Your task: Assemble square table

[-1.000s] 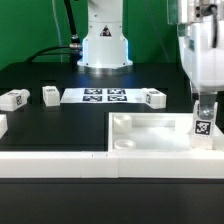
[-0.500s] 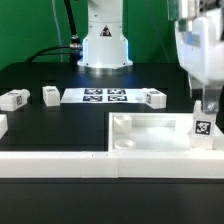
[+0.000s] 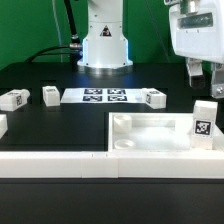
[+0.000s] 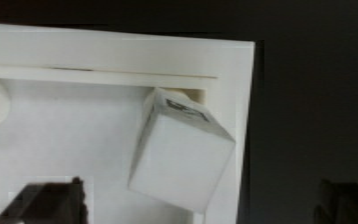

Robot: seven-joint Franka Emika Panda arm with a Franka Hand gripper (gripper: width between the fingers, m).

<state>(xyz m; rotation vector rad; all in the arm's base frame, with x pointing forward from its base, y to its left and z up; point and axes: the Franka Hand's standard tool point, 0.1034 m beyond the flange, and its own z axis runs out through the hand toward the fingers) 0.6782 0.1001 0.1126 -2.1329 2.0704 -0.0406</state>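
Since the earlier frame our pincer point(image 3: 205, 76) has risen, spread and empty; the short white tagged leg point(image 3: 204, 122) stands just below it, in a corner of the white plastic square tray top point(image 3: 158, 128).

gripper point(image 3: 204, 79) | rose off the leg point(image 3: 203, 122), ended well above it | leg no longer between the fingers, stood free in tray point(image 3: 160, 132) corner | tag fully uncovered
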